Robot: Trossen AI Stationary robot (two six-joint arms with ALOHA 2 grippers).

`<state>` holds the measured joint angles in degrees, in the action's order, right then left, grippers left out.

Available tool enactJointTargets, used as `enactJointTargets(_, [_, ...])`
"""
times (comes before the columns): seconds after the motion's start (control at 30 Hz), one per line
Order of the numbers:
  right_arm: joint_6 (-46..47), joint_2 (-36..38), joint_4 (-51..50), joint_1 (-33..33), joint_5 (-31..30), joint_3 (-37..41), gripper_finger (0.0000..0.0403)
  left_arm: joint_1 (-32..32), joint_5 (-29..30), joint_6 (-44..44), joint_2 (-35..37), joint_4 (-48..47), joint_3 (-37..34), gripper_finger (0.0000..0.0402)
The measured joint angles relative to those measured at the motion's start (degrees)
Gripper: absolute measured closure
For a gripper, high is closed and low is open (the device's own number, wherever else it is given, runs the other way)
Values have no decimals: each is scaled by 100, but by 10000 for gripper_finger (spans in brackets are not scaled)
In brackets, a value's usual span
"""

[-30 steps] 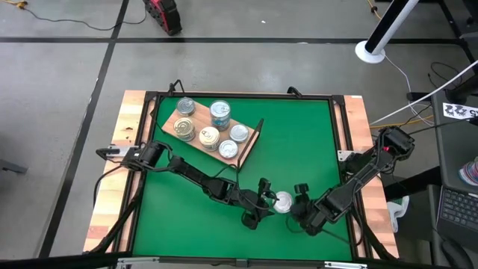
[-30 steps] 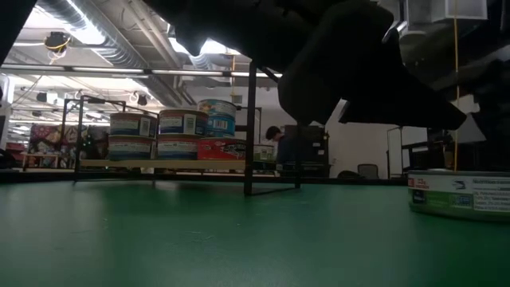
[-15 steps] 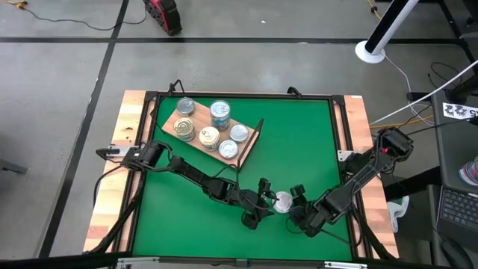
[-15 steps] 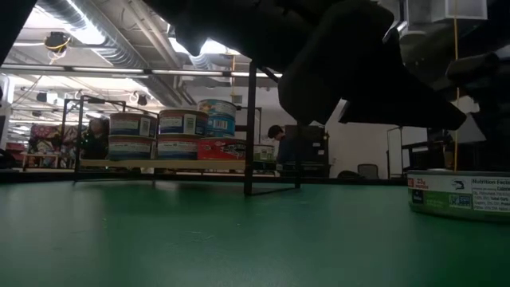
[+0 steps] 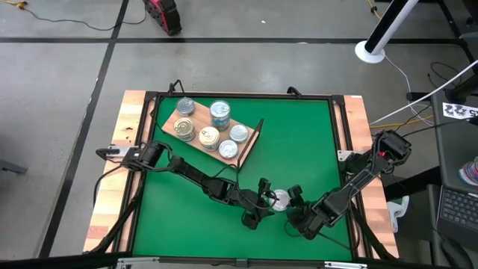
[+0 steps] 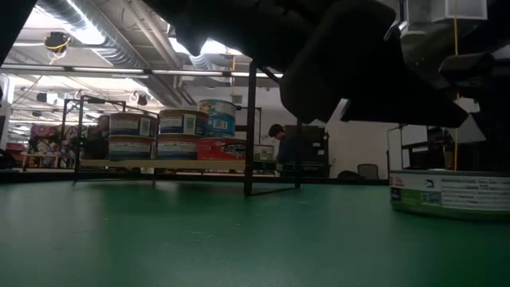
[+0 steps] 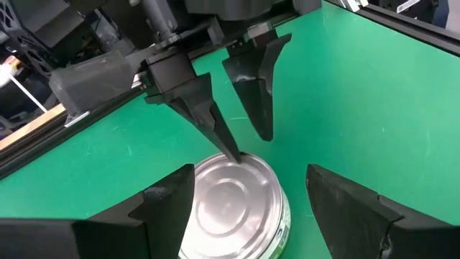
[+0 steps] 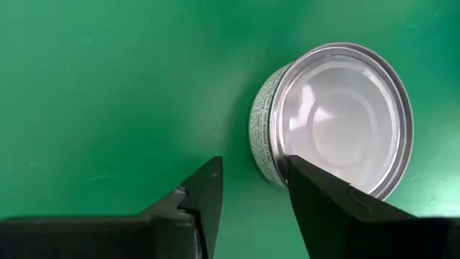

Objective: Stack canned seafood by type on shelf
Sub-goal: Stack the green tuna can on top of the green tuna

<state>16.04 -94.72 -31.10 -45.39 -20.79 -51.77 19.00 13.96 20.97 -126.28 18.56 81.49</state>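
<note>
In the upper left of the high view, the wooden shelf (image 5: 211, 128) with its black wire end lies angled on the green mat (image 5: 299, 142), and it already carries most of the tins. Six round tops show there: a silver one at the far left end (image 5: 185, 106), a cream one below it (image 5: 184, 128), a tall blue-labelled pile (image 5: 219, 113), another cream top (image 5: 210, 137), and two silver tops (image 5: 238, 133) and (image 5: 228, 149) nearest the wire frame. The low view, at left of frame, shows these as two-high stacks (image 6: 131, 135), so by my reading the sorting is largely done.

Moving right to the lower middle of the high view, one silver-topped can (image 5: 280, 199) is on the mat, well apart from the shelf; it seems to be the last one left.

The left gripper (image 5: 261, 202) sits just left of this can with its fingers wide apart; in its wrist view the can (image 7: 231, 207) lies between them, not yet clamped. The right gripper (image 5: 293, 207) is just right of the can. Its fingers stand partly apart and hold nothing; one fingertip (image 7: 231, 149) touches the rim, seemingly nudging the can (image 8: 332, 116) toward the left arm.

What remains, I judge, is closing on this can, carrying it up-left, and setting it on the matching stack.
</note>
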Motion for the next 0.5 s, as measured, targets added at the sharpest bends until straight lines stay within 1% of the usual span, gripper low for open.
enactJointTargets(0.07, [1, 0, -4, 4, -5, 2, 254, 2, 0, 0, 0, 4, 0, 139])
enactJointTargets(0.17, [1, -2, -12, 4, -72, 4, 274, 0, 0, 0, 0, 5, 0, 139])
enactJointTargets(0.5, [12, 0, -26, 9, -131, 7, 385, 0, 0, 0, 0, 5, 0, 139])
